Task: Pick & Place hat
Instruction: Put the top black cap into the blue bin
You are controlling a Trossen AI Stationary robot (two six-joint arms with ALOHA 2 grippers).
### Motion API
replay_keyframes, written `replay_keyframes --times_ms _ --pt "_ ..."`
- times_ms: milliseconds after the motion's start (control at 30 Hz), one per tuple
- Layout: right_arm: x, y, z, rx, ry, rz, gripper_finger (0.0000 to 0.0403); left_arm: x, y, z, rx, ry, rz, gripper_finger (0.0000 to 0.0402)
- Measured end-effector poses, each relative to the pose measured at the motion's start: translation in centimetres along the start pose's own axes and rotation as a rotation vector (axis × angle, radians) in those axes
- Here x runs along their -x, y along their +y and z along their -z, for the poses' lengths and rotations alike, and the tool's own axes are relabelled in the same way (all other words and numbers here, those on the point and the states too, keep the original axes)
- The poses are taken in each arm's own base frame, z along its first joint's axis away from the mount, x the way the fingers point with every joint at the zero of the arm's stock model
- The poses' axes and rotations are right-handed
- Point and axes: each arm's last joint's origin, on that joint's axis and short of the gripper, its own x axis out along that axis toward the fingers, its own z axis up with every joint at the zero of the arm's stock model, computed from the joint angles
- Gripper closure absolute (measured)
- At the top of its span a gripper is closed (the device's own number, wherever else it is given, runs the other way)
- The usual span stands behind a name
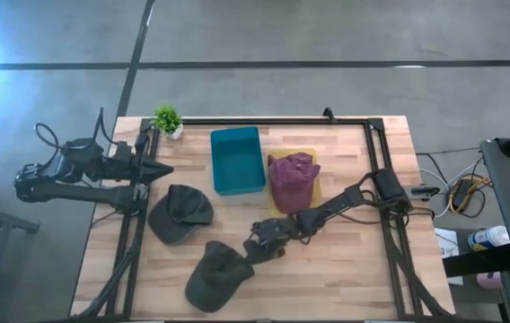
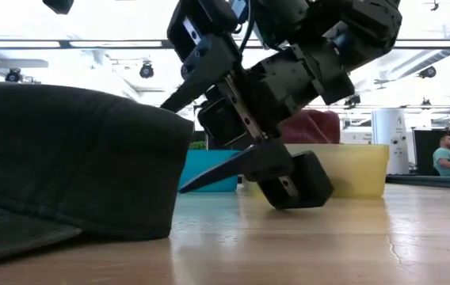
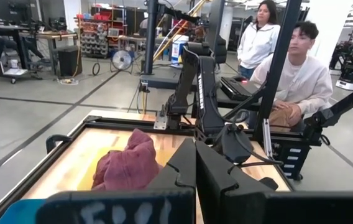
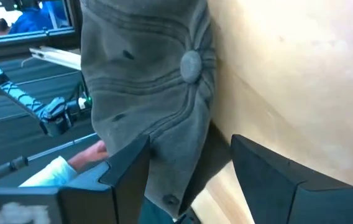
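**A:** What is the right tool (image 1: 257,248) doing?

**B:** It is reaching low over the worktop (image 1: 345,278) with its fingers spread apart, and nothing is between them yet. Directly ahead of it, the dark grey hat (image 1: 216,274) is lying crown up, its edge just entering the gap between the fingers (image 4: 123,171). I judge the fingers are being kept wide and low so that one can slip under the fabric's rim while the other comes over it.

**B:** From table height, one finger looks to be touching the wood or nearly so, though the angle is making that hard to confirm.

**A:** And farther out from that tool?

**B:** Beyond the near hat, a second dark hat (image 1: 180,213) is sitting flat. Behind the tool, back along its arm, a maroon hat (image 1: 293,179) is resting in a yellow bin (image 1: 307,152), beside a teal bin (image 1: 237,160) that looks empty. The bins are probably serving as drop spots, which would explain why one hat is already lying inside.

**A:** The other arm?

**B:** The left tool (image 1: 161,169) is waiting far off at the worktop's opposite edge, fingers pressed together and holding nothing, near a small potted plant (image 1: 168,118).
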Motion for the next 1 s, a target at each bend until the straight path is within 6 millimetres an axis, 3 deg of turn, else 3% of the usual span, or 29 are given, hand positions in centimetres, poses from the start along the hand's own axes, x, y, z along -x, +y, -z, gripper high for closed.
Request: replay_keyframes --times_ms 333,700,1000 --pt "-2.1 1.4 -0.1 -0.007 0.054 -0.146 0.0184 0.0 0.0 0.0 0.0 0.001 0.0 0.0401" --pt "-5.1 1.9 -2.6 0.02 -0.012 -0.177 0.0184 -0.1 0.0 0.1 0.0 0.008 -0.001 0.0401" --pt "-4.8 2.8 -5.1 0.177 -0.037 -0.208 0.0194 -0.1 0.0 0.1 0.0 0.008 -0.001 0.0401"
